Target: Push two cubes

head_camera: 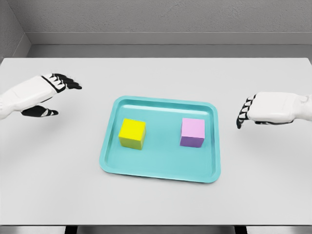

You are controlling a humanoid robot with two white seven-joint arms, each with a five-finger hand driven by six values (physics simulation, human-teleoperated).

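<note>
A yellow cube [132, 133] sits on the left half of a teal tray [161, 170]. A pink-purple cube [193, 132] stands on the tray's right half, apart from the yellow one. My left hand [57, 92] hovers over the table to the left of the tray, fingers spread and holding nothing. My right hand [245, 113] hangs to the right of the tray, fingers relaxed and pointing toward the pink cube, a short gap from the tray rim.
The tray lies in the middle of a white table [156, 73]. A grey wall runs behind the table's far edge.
</note>
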